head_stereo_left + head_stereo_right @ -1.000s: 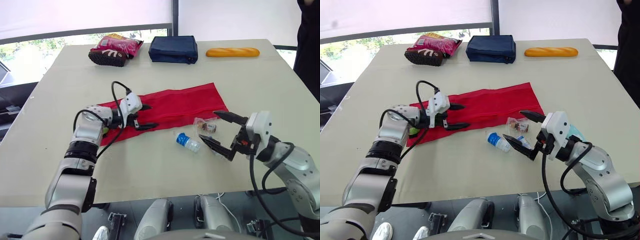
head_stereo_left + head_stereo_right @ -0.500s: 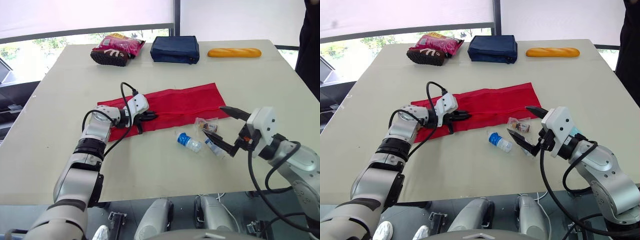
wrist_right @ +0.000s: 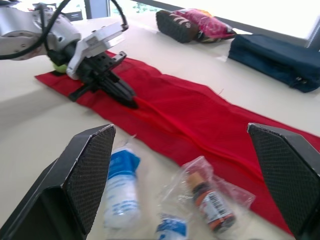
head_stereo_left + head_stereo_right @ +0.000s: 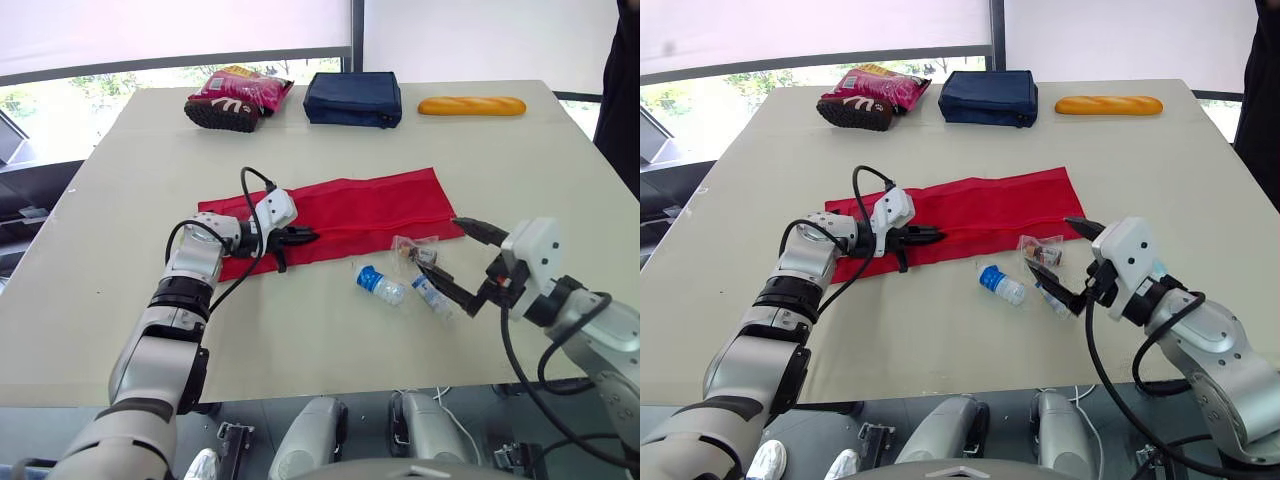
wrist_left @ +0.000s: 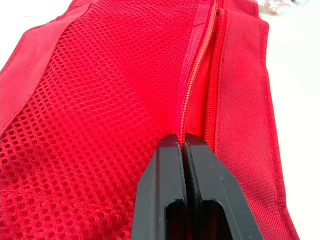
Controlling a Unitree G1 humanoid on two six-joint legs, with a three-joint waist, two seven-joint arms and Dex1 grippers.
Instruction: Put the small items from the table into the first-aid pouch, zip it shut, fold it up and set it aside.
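1. Nearest, the right gripper [image 4: 438, 246] hovers with its fingers wide apart over the small items. A blue-capped bottle [image 4: 380, 285], a little vial [image 4: 433, 295] and a clear packet [image 4: 415, 250] lie just beside one another on the table [image 4: 100, 300].
2. Closing there could catch two at once, or send the bottle rolling toward the table's near edge.
3. Farther in, the left gripper [image 4: 306, 237] has its fingers pressed together at the zipper of the red pouch [image 4: 380, 200], which lies flat. Whether they pinch the pull I cannot tell. A tug could drag the pouch instead of opening it.
4. Farthest, a navy bag [image 4: 352, 98], a snack packet [image 4: 235, 95] and a baguette [image 4: 471, 105] sit well apart.
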